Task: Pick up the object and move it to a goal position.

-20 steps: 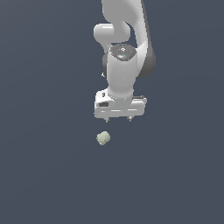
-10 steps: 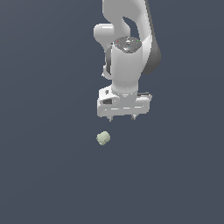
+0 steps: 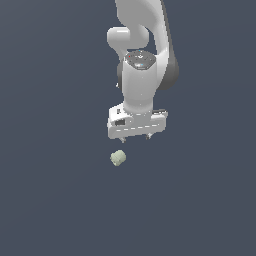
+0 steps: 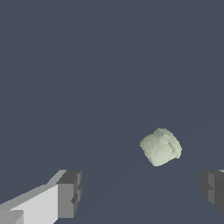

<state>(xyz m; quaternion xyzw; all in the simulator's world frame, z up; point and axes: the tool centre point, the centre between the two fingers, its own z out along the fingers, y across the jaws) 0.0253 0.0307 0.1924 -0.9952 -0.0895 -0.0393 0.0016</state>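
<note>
The object is a small pale grey-green stubby block lying on the dark grey floor. It also shows in the wrist view, the object sitting ahead of the gap between the two fingers. My white gripper hangs just above the block and slightly to the exterior view's right of it, not touching it. Its jaws stand wide apart with nothing between them. In the wrist view the gripper shows one grey fingertip and the edge of the other.
The white arm rises behind the gripper toward the top of the exterior view. Only flat dark grey floor surrounds the block.
The gripper has moved down and slightly toward the block. The block has stayed where it was.
</note>
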